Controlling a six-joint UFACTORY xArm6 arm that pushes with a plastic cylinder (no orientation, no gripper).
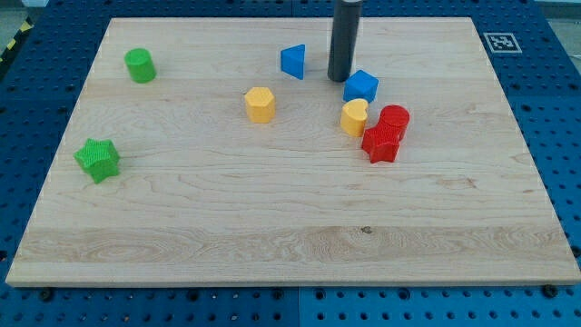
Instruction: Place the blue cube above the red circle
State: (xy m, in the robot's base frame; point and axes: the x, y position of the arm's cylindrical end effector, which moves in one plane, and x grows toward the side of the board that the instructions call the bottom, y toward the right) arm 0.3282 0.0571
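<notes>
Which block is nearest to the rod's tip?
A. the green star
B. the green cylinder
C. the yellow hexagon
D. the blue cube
D: my tip stands just to the view's left of the blue cube, at its upper edge, while the yellow hexagon and both green blocks lie much farther toward the view's left.

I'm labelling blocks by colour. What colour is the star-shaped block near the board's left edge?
Green. The star block shows clearly in the camera view, the only one.

Crowded below the blue cube (pixel 360 86): yellow heart-shaped block (pixel 354 117), red cylinder (pixel 394 120), red star-shaped block (pixel 381 143). Dark rod's tip (pixel 339 79) just left. Open wooden board (pixel 472 127) right.
</notes>
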